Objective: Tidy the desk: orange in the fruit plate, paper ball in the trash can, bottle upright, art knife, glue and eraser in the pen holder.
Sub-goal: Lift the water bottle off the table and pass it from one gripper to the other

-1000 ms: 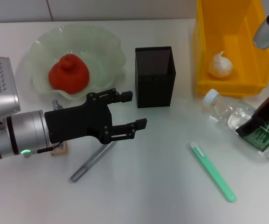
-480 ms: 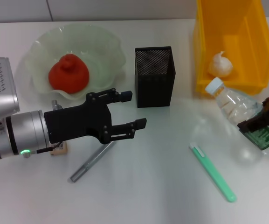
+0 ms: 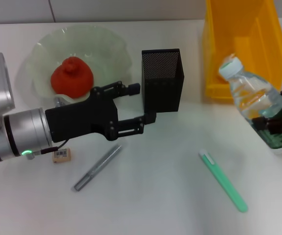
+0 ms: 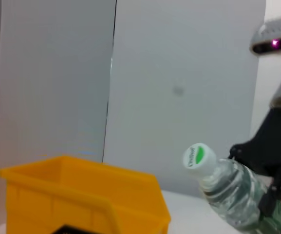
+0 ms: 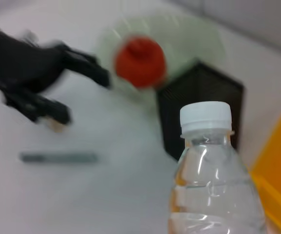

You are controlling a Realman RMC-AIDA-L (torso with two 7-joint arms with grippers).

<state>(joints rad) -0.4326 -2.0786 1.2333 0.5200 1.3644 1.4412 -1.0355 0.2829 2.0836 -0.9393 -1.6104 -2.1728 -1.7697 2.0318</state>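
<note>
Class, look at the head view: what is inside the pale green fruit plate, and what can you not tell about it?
The orange sits alone inside the fruit plate. The left end effector covers the plate's near rim, so anything lying there is hidden.

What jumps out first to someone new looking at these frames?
First, the clear water bottle, tilted in the right pincer at the desk's right edge, in front of the yellow trash can. Next, the red-orange orange sitting in the pale green fruit plate at back left. The open left pincer hovers just left of the black mesh pen holder.
</note>
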